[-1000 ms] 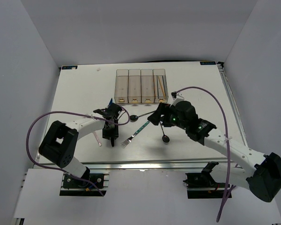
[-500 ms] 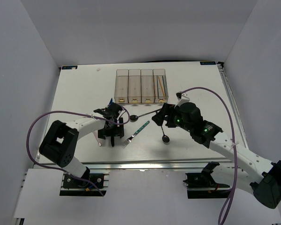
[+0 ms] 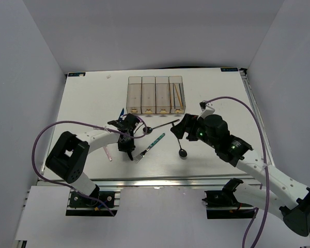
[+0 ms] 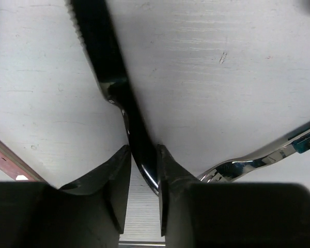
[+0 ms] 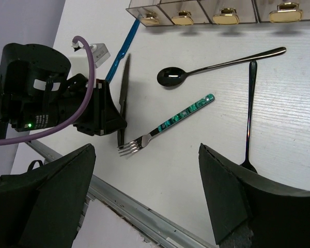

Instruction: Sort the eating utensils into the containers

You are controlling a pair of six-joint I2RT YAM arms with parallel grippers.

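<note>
My left gripper (image 4: 143, 155) is shut on the handle of the black knife (image 4: 101, 46), which lies on the table with its serrated blade pointing away; the gripper (image 3: 127, 144) is left of the teal-handled fork (image 3: 151, 146). My right gripper (image 5: 150, 194) is wide open and empty, hovering above the table (image 3: 180, 128) over two black spoons (image 5: 222, 59) (image 5: 249, 103). The right wrist view also shows the fork (image 5: 183, 114), black knife (image 5: 123, 98) and a blue knife (image 5: 121, 49). The four clear bins (image 3: 155, 95) stand at the back; orange chopsticks (image 3: 177, 94) lie in the rightmost.
A pink-handled fork (image 3: 108, 153) lies left of my left gripper near the table's front edge. The metal rail of the front edge (image 5: 144, 214) runs just below the fork's tines. The yellow labels of the bins (image 5: 227, 14) face the utensils.
My right arm has drawn back to the right, its gripper still open. My left gripper has shifted slightly right with the black knife.
</note>
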